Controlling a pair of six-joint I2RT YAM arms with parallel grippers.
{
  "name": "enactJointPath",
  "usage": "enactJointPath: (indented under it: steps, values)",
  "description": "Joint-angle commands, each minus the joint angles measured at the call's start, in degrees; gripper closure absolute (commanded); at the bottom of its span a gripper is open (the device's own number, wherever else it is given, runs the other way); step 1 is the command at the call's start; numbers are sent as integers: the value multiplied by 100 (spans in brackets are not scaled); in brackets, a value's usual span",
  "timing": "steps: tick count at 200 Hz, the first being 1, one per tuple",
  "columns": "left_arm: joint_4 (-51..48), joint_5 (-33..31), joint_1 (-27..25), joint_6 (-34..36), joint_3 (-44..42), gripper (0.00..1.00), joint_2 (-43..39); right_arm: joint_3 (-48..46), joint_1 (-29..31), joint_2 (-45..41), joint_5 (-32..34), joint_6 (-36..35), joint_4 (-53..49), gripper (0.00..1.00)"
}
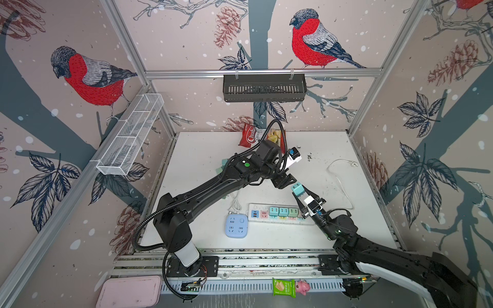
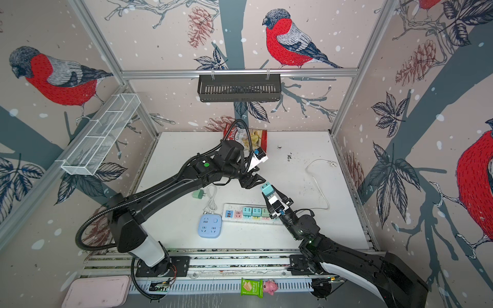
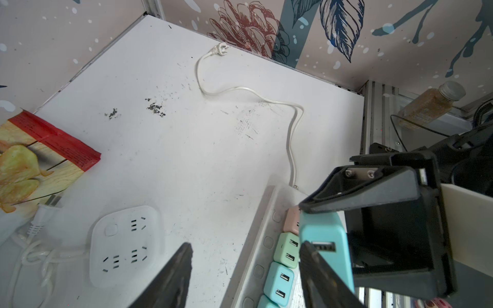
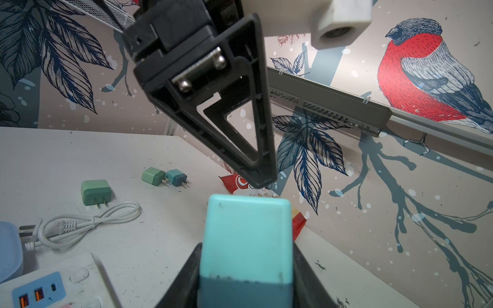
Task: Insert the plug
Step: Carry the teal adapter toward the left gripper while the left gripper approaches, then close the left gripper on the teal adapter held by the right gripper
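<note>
So the plug point(image 1: 297, 188) is a chunky teal block with rounded corners and a slightly scuffed shell. The left wrist view shows 1 USB slot on its face, and I can't see the prongs anywhere. It's up in the air, pinched in the right gripper point(image 1: 301, 194), above the table point(image 1: 208, 149) just behind the right part of the white power strip point(image 1: 252, 207).

The left gripper point(image 1: 287, 182) sits right beside it, nearly tip to tip, with its jaws partly apart and nothing between them.

Room-wise it's tight between the 2 arms. The strip has 4 plugs point(image 1: 283, 212) in a row, and a white cord point(image 1: 344, 186) loops toward the right edge. The far right of the table is otherwise mostly bare.

The only readable writing is "Chub" on the red snack bag point(image 1: 249, 137) at the back edge.
</note>
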Motion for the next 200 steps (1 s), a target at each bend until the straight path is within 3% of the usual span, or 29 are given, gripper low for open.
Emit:
enactJointPath:
  steps: [1, 68, 141, 167, 200]
  values:
    - [-311, 14, -72, 156, 128, 36, 103, -55, 10, -62, 93, -89, 273, 97]
    - [-571, 446, -124, 102, 350, 37, 324, -139, 21, -58, 224, -110, 470, 98]
    - [-58, 1029, -122, -14, 20, 27, -65, -242, 14, -45, 271, -162, 648, 98]
    - [-58, 1011, -126, 25, -7, 22, -84, -246, 21, -58, 204, -155, 637, 98]
    - [-284, 1009, -126, 66, 146, 22, 113, -232, 38, -111, 137, -154, 622, 98]
